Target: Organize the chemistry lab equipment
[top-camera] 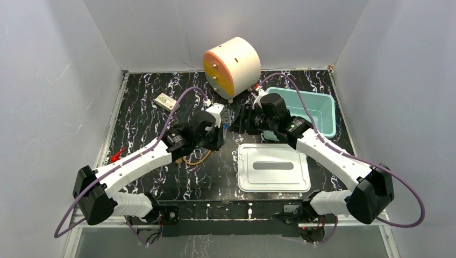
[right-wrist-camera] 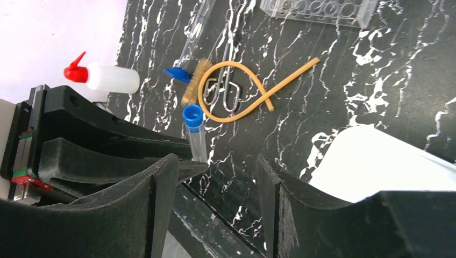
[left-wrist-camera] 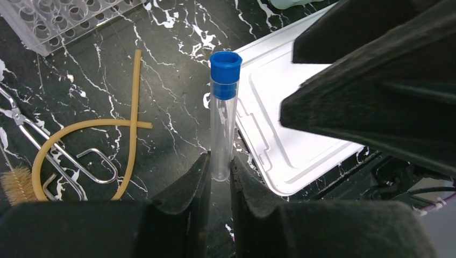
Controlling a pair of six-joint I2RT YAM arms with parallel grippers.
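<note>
A clear blue-capped tube (left-wrist-camera: 223, 123) stands upright above the table, and my left gripper (left-wrist-camera: 219, 166) is shut on its lower end. In the top view this tube (top-camera: 225, 127) is at mid-table between the two grippers. My right gripper (right-wrist-camera: 218, 172) is open and empty, with the tube (right-wrist-camera: 196, 134) just beyond its left finger. Its black fingers (left-wrist-camera: 376, 91) loom close on the tube's right. The tan tubing coil (right-wrist-camera: 253, 91), a clear measuring cylinder with a blue base, a brush (right-wrist-camera: 193, 80) and the clear tube rack (right-wrist-camera: 317, 11) lie on the table.
The white lid (top-camera: 274, 167) lies near front centre. The teal tub (top-camera: 306, 107) sits at the back right and the round cream-and-orange cabinet (top-camera: 231, 65) at the back. Metal tongs (left-wrist-camera: 64, 156) lie inside the tubing loop. A red-capped wash bottle (right-wrist-camera: 110, 78) lies at the left.
</note>
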